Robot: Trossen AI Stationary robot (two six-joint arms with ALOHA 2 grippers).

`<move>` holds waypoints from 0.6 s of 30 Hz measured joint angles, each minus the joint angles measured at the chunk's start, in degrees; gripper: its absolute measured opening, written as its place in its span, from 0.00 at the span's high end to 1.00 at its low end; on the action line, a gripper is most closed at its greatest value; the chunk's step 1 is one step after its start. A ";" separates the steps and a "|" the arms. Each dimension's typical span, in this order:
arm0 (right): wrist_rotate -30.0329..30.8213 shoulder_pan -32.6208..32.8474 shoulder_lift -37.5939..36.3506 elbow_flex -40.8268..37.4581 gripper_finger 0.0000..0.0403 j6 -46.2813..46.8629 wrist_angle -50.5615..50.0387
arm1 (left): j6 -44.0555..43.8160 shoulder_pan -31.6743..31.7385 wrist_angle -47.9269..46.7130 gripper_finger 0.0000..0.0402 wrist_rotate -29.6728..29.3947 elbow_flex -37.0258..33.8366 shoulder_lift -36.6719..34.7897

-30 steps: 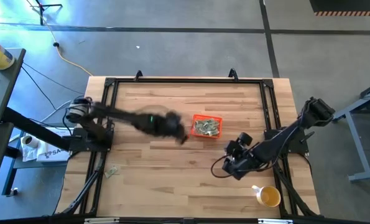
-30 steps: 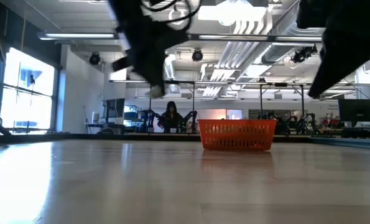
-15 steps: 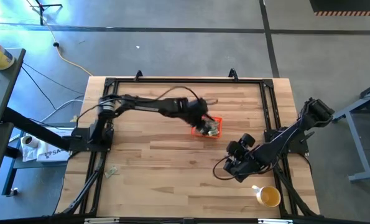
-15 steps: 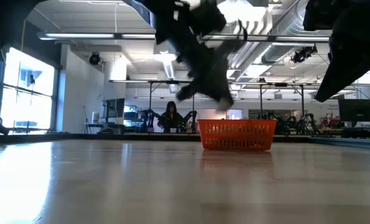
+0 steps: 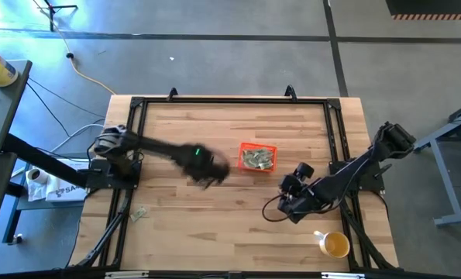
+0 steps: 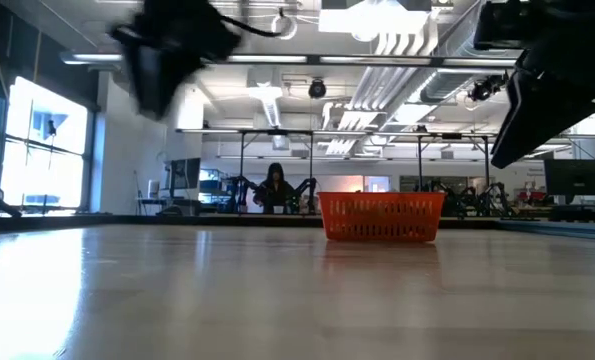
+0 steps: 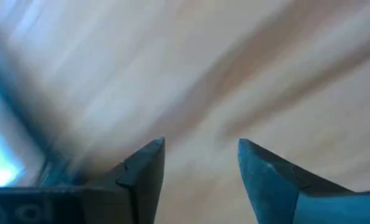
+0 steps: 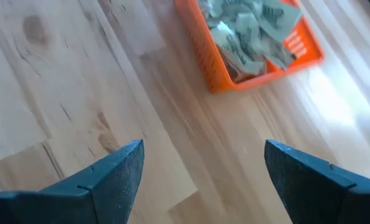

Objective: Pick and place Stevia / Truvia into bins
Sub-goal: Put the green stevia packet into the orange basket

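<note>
sachets (image 5: 256, 159) of pale green and white paper lay heaped in the small orange-red plastic basket (image 5: 270, 149) on the light wooden table (image 5: 215, 225). the left gripper (image 5: 209, 180) hung blurred just left of the basket, its fingers (image 7: 141, 171) apart with nothing between them. the right gripper (image 5: 286, 203) sat low to the basket's right, jaws spread wide and empty. one more sachet, probably, (image 5: 141, 212) lay near the table's left edge.
</note>
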 joint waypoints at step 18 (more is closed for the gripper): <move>-11.50 -9.37 -0.02 0.02 0.20 -24.87 18.18 | -67.12 -34.24 0.00 0.41 23.57 -19.29 -4.64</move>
